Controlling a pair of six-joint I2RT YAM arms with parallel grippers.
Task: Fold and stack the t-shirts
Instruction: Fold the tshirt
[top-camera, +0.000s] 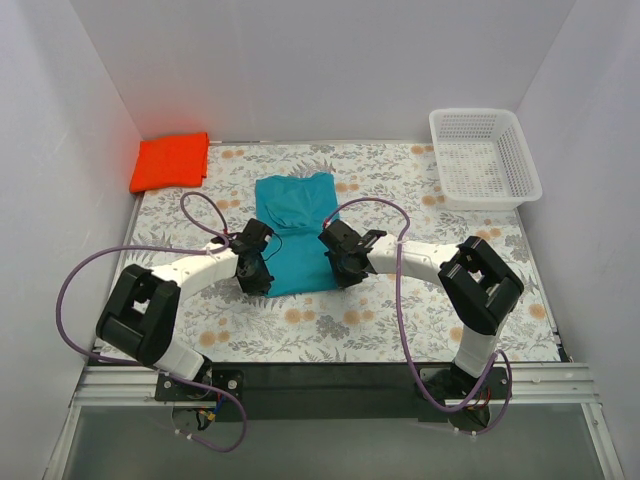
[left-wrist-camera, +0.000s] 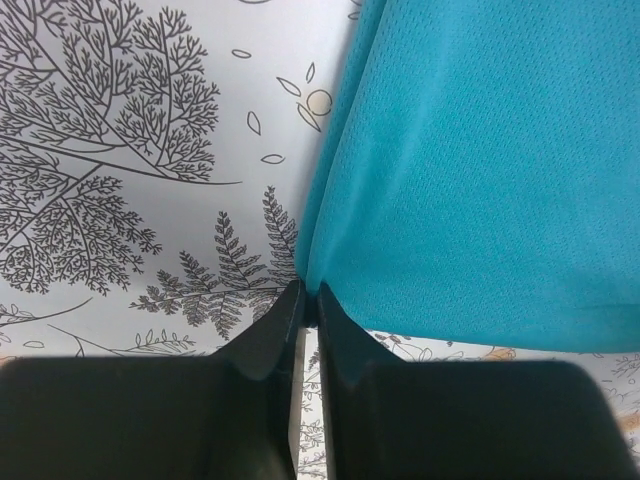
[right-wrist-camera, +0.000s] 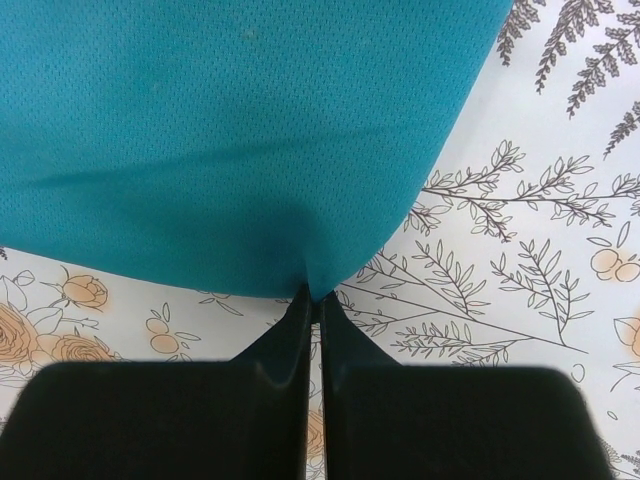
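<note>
A teal blue t-shirt (top-camera: 297, 225) lies folded lengthwise in the middle of the floral table. My left gripper (top-camera: 256, 280) sits at its near left corner, and in the left wrist view that gripper (left-wrist-camera: 310, 298) is shut on the teal cloth's (left-wrist-camera: 470, 170) edge. At the near right corner, my right gripper (top-camera: 345, 272) pinches the hem; the right wrist view shows it (right-wrist-camera: 314, 297) shut on the teal fabric (right-wrist-camera: 230, 140). An orange-red t-shirt (top-camera: 171, 160) rests folded at the far left corner.
A white mesh basket (top-camera: 484, 157) stands at the far right corner. White walls close in the table on three sides. Purple cables (top-camera: 205, 215) loop over the arms.
</note>
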